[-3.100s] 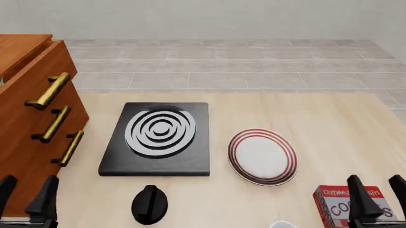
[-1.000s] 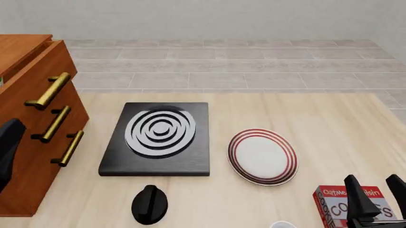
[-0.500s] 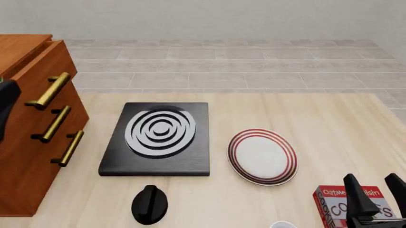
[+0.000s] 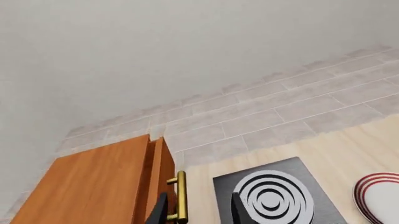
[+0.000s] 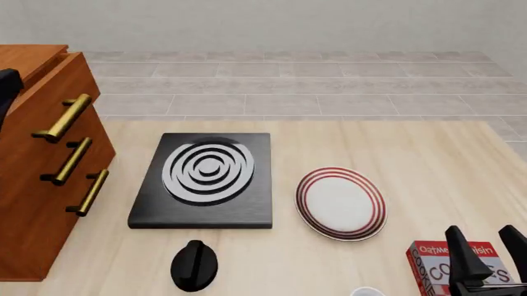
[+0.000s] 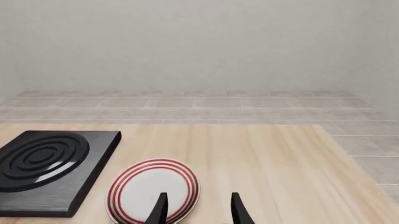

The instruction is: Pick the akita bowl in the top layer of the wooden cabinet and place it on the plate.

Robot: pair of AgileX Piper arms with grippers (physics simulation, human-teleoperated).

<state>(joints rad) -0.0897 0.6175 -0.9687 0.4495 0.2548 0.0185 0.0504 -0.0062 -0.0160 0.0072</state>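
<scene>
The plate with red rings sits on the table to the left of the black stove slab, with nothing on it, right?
Not quite. In the front view the plate lies to the right of the black stove slab, not the left. It does sit on the table with nothing on it.

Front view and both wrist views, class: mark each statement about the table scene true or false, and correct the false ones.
1. The plate is bare, with no bowl on it. True.
2. The plate lies left of the black stove slab in the front view. False: it lies to its right.
3. The wooden cabinet shows three brass handles. True.
4. The akita bowl sits in plain sight on the table. False: no view shows it.
5. The right gripper is shut on the cookie box. False: its fingers are apart and hold nothing.
</scene>
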